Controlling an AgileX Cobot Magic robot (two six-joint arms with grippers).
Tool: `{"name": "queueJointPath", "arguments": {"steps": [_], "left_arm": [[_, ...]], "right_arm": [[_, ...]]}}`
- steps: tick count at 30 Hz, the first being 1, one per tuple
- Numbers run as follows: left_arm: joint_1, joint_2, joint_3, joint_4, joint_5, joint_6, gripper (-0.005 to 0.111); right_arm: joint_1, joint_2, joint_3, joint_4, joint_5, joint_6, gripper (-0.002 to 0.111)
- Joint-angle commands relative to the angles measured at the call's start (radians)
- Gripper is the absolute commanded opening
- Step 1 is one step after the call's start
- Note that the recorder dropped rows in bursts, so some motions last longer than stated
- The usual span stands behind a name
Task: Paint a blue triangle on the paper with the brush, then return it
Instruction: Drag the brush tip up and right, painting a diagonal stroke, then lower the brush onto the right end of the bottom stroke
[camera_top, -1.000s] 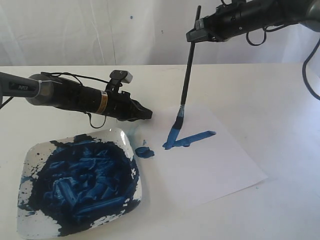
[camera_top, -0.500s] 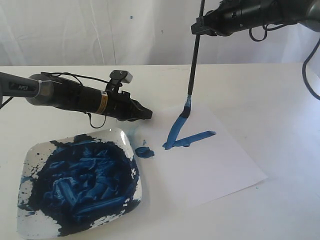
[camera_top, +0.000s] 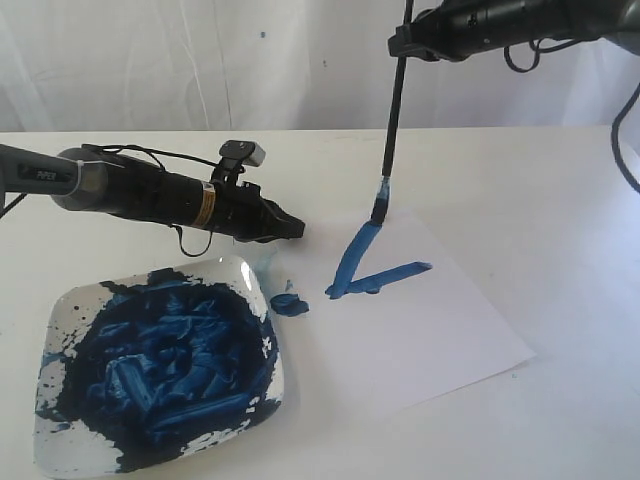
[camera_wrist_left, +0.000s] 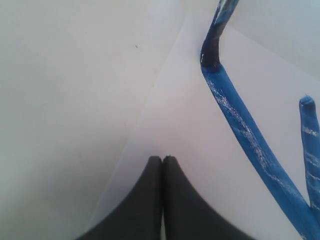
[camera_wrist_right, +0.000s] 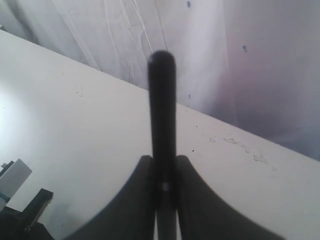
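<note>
**Brush (camera_top: 392, 130) drags the second stroke farther up the sheet**

Up it goes, clamped near the top of its handle in the right gripper (camera_top: 404, 45). The tip has run on from the corner and now sits at the stroke's far end, close to the far edge of the paper (camera_top: 450, 330). The blue triangle (camera_top: 365, 268) is only a V, so the closing side looks to be next. The left gripper (camera_wrist_left: 162, 160) rests at the paper's edge, jaws pressed together on nothing. The smeared plate (camera_top: 62, 305) and a stray blob (camera_top: 290, 304) lie alongside, and neither blocks that last line.
</note>
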Motion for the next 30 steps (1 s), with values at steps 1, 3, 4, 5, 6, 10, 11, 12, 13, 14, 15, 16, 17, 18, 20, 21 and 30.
{"name": "queueJointPath", "arguments": {"steps": [1, 3, 4, 5, 6, 10, 11, 12, 13, 14, 15, 16, 17, 18, 20, 21, 30], "left_arm": [[-0.002, -0.005, 0.0, 0.006, 0.005, 0.001, 0.0], [-0.002, -0.005, 0.0, 0.006, 0.005, 0.001, 0.0], [-0.002, -0.005, 0.0, 0.006, 0.005, 0.001, 0.0], [-0.002, -0.005, 0.0, 0.006, 0.005, 0.001, 0.0], [-0.002, -0.005, 0.0, 0.006, 0.005, 0.001, 0.0], [-0.002, -0.005, 0.0, 0.006, 0.005, 0.001, 0.0], [-0.002, -0.005, 0.0, 0.006, 0.005, 0.001, 0.0], [-0.002, -0.005, 0.0, 0.006, 0.005, 0.001, 0.0], [-0.002, -0.005, 0.0, 0.006, 0.005, 0.001, 0.0], [-0.002, -0.005, 0.0, 0.006, 0.005, 0.001, 0.0], [-0.002, -0.005, 0.0, 0.006, 0.005, 0.001, 0.0], [-0.002, -0.005, 0.0, 0.006, 0.005, 0.001, 0.0], [-0.002, -0.005, 0.0, 0.006, 0.005, 0.001, 0.0], [-0.002, -0.005, 0.0, 0.006, 0.005, 0.001, 0.0], [-0.002, -0.005, 0.0, 0.006, 0.005, 0.001, 0.0], [-0.002, -0.005, 0.0, 0.006, 0.005, 0.001, 0.0], [-0.002, -0.005, 0.0, 0.006, 0.005, 0.001, 0.0]], "right_arm": [[-0.005, -0.054, 0.001, -0.003, 0.009, 0.03, 0.0], [-0.013, -0.078, 0.001, -0.003, 0.04, 0.041, 0.0], [-0.019, -0.09, 0.001, -0.006, 0.065, 0.045, 0.0], [-0.024, -0.097, 0.001, -0.009, 0.09, 0.053, 0.0], [-0.033, -0.109, 0.001, -0.015, 0.129, 0.069, 0.0], [-0.048, -0.132, 0.001, -0.081, 0.249, 0.087, 0.0], [-0.053, -0.136, 0.001, -0.107, 0.288, 0.093, 0.0], [-0.053, -0.139, 0.001, -0.126, 0.312, 0.095, 0.0], [-0.053, -0.138, 0.001, -0.162, 0.321, 0.117, 0.0], [-0.053, -0.138, 0.001, -0.178, 0.323, 0.128, 0.0], [-0.053, -0.138, 0.001, -0.196, 0.323, 0.134, 0.0], [-0.053, -0.138, 0.001, -0.206, 0.327, 0.137, 0.0], [-0.053, -0.138, 0.001, -0.216, 0.332, 0.139, 0.0], [-0.053, -0.138, 0.001, -0.221, 0.337, 0.141, 0.0], [-0.053, -0.138, 0.001, -0.221, 0.343, 0.145, 0.0], [-0.053, -0.136, 0.001, -0.221, 0.341, 0.145, 0.0], [-0.051, -0.08, 0.001, -0.189, 0.33, 0.152, 0.0]]}}
